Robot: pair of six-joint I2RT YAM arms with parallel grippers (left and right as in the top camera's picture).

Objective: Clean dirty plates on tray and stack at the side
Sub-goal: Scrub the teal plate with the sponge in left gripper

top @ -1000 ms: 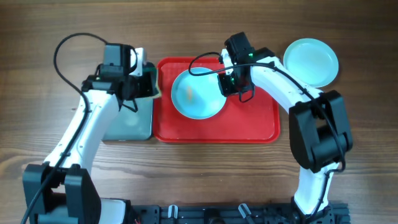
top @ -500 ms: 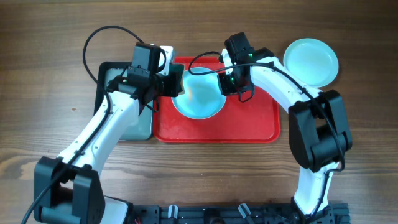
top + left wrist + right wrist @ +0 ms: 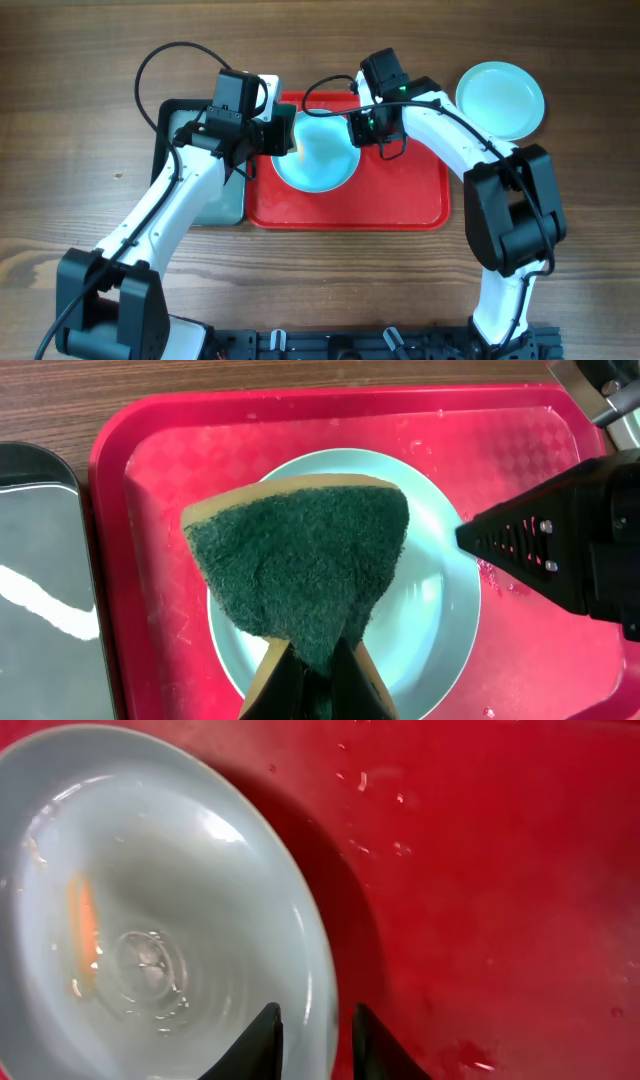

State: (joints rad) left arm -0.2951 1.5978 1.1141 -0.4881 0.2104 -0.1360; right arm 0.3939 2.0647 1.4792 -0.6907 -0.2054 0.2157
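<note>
Wooden desk (image 3: 80,60) of warm mid-brown, filling the overhead view from edge to edge. Boards laid side to side, with long grain streaks running left to right and thin darker seams between them. Paler swirl of grain (image 3: 25,270) at the near left corner; small dark spot (image 3: 118,177) further up on the left side. Matte-looking finish. Soft, even light from above, with only short, faint shadows lying close on the wood. Black rail (image 3: 350,345) with pale clips along the middle of the near edge. Same brown wood seen as a narrow strip across the top of the left wrist view
</note>
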